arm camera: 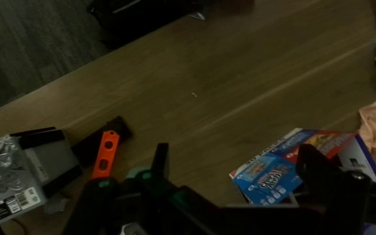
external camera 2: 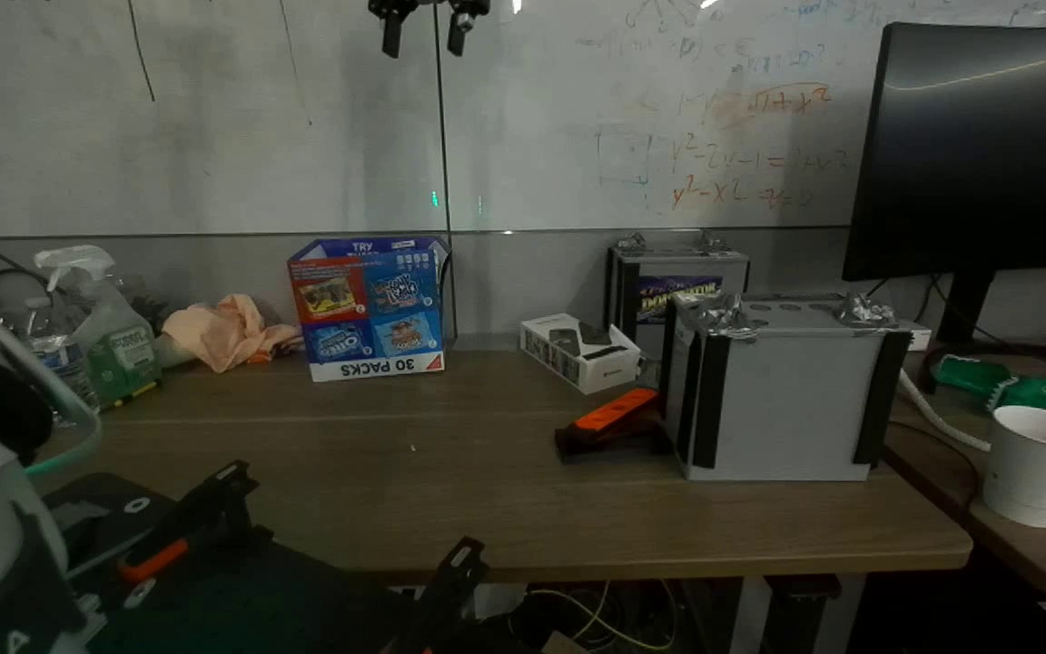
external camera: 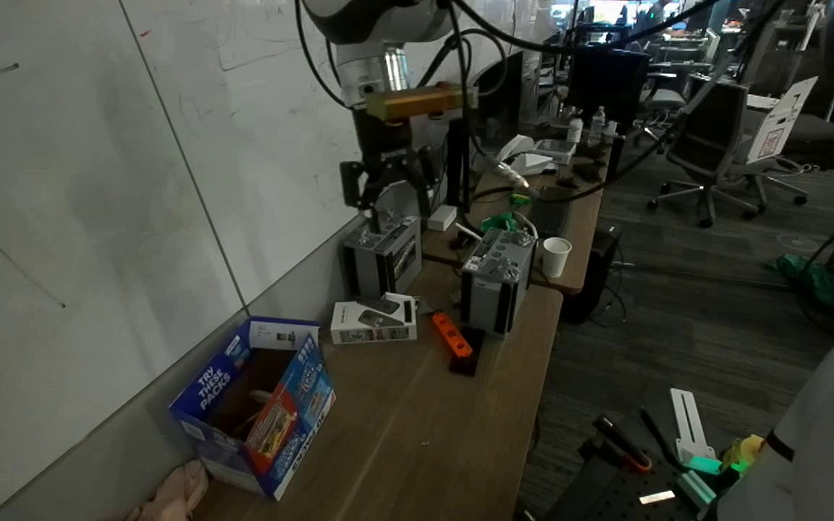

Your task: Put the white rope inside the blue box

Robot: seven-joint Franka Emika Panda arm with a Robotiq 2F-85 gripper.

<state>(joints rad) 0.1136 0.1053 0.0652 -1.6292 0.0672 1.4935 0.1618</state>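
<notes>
The black two-fingered metal gripper (external camera 2: 424, 47) hangs high over the long brown wood-grained table (external camera 2: 487, 481), its jaws spread wide with nothing between the tips. What appears to be the thin, limp white rope (external camera: 259, 396) lies down inside the small rectangular blue cardboard box (external camera 2: 376, 313); in an exterior view a short pale curve shows past the rim, the walls hiding the rest. Which way its length runs in there I cannot tell, and I see no strand draped over the rim.

The box stands near the table's back edge, mouth upward, the longer side of that mouth running roughly along the edge. From the jaws it seems to lie well below and toward the table end with the crumpled peach-coloured cloth (external camera 2: 228, 331). In the wrist view it shows partly behind one finger, while the narrow orange bar with round holes (arm camera: 105, 154) shows near the other, so the jaws look offset from the mouth rather than squarely above it.

The placing looks finished to me. The next move probably calls only for backing away; a fresh reach would first need a shift toward the cloth's end, then a straight descent.
</notes>
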